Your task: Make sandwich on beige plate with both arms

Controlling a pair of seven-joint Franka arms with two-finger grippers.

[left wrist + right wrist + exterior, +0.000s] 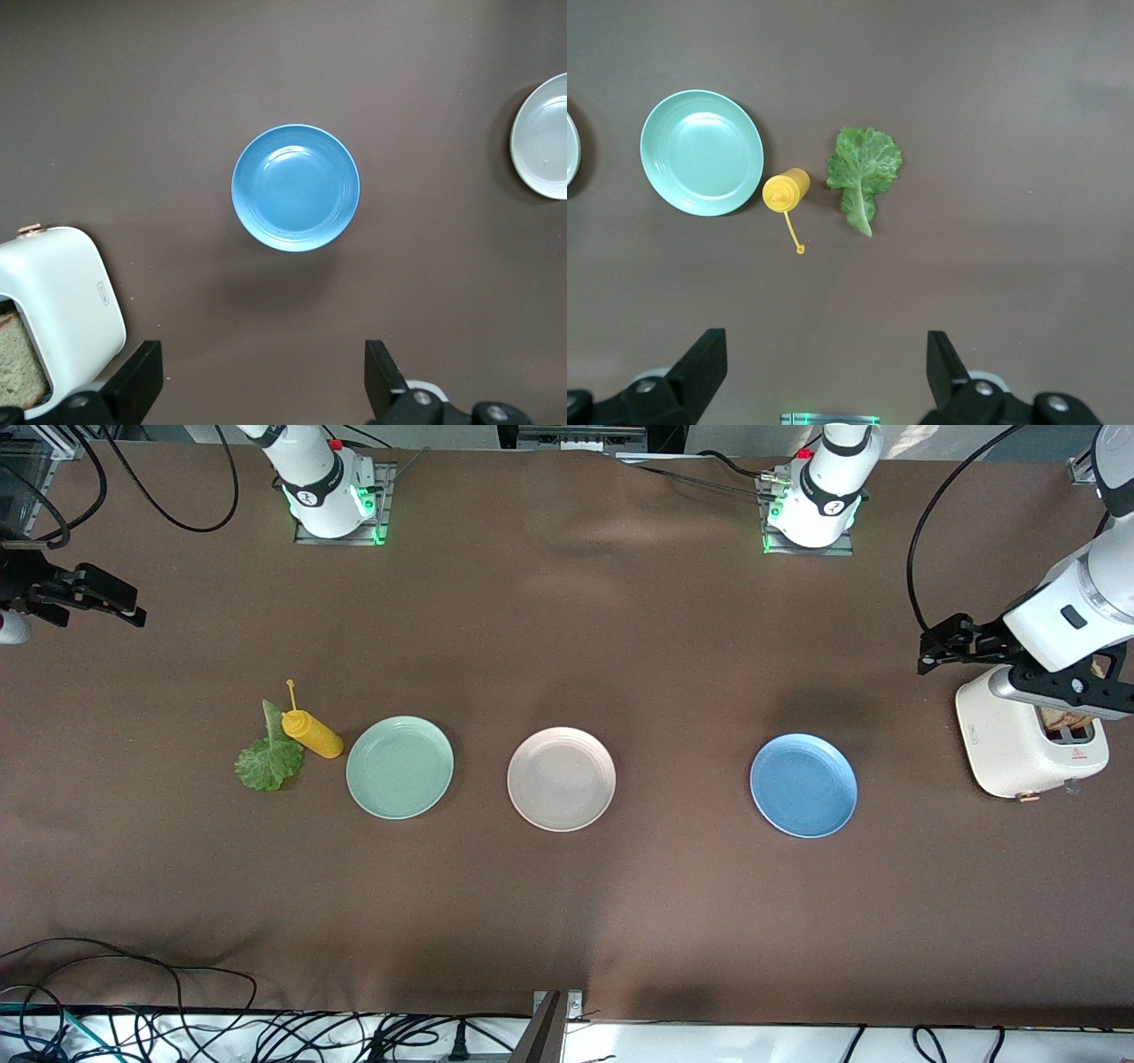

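The beige plate [561, 779] sits bare mid-table, between a mint-green plate [400, 767] and a blue plate [803, 785]; its rim also shows in the left wrist view [542, 135]. A green lettuce leaf [268, 757] [863, 168] lies flat on the cloth toward the right arm's end. Brown bread [1067, 720] [19, 363] stands in the slot of a white toaster [1028, 744] at the left arm's end. My left gripper [941, 642] [263, 381] hangs open and empty beside the toaster. Over the right arm's end, my right gripper [111, 600] [827, 376] is open and empty.
A yellow mustard bottle [310, 731] [785, 190] lies on its side between the lettuce and the mint-green plate [702, 151], not touching the leaf. The blue plate [296, 187] holds nothing. Cables run along the table edge nearest the front camera.
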